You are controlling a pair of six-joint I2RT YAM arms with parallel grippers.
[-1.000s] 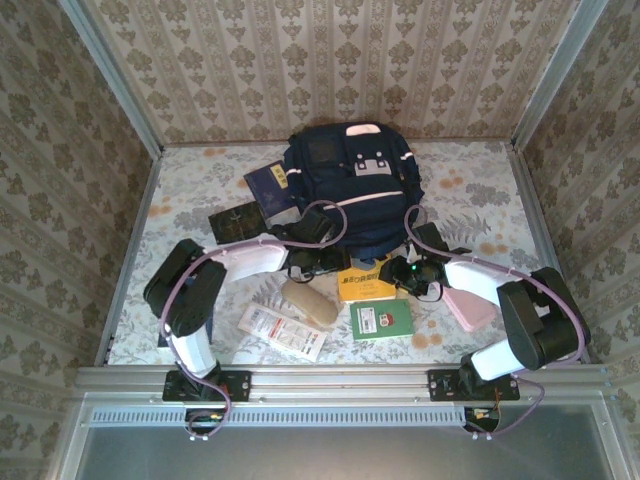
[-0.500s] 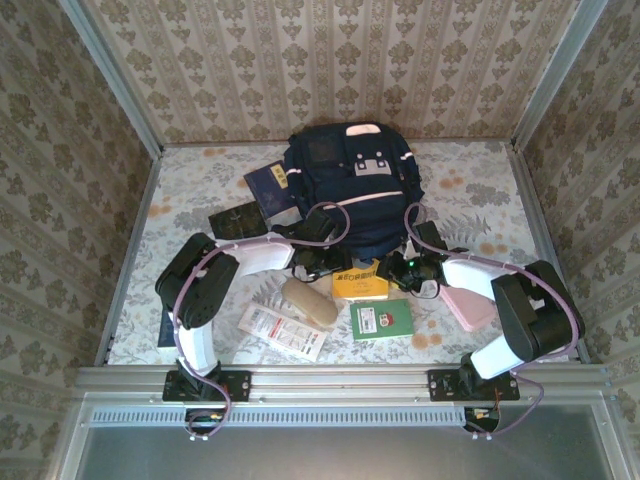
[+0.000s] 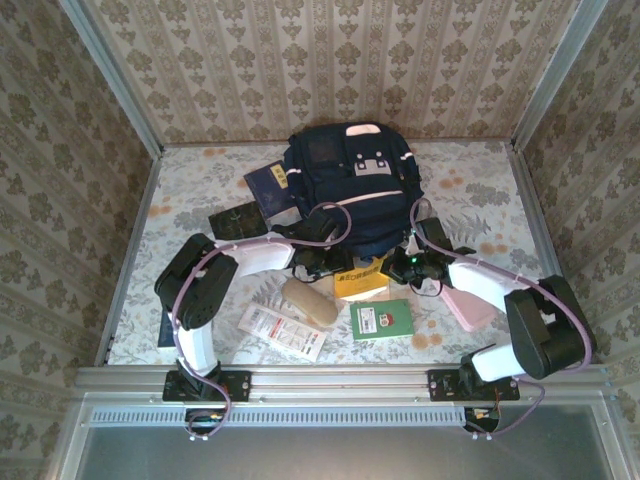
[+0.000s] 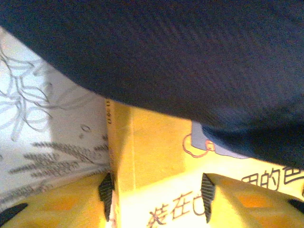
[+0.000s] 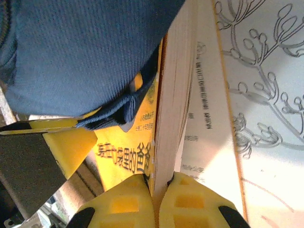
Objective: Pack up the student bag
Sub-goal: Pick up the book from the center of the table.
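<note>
The flower-printed worktop (image 3: pixel 480 190) carries everything; the student bag (image 3: pixel 350 190) lies at its far middle, against the back wall, front pocket up, in the same spot as a second ago; both arms reach in to its near edge, the left one now stretched a little further to the right than before; a yellow book (image 3: pixel 362 283) lies tilted up on its right side between the two grippers, and it has slid slightly toward the bag, so that in the wrist views the navy fabric hangs over its far part; a pink case (image 3: pixel 468 305) lies beside the right arm; a dark blue book (image 3: pixel 268 187) leans at the bag's left side, with a black booklet (image 3: pixel 238 222) just nearer; a white packet (image 3: pixel 283 332), a beige pouch (image 3: pixel 310 300) and a green book (image 3: pixel 382 320) lie in a row in front of the yellow book, none of them moved; the left gripper (image 4: pixel 156 190) is released, its fingers spread apart over the yellow book's left edge, one over the cover and one at the spine; the right gripper (image 5: pixel 156 183) is clenched, pinching the yellow book's right edge between its fingertips.
</note>
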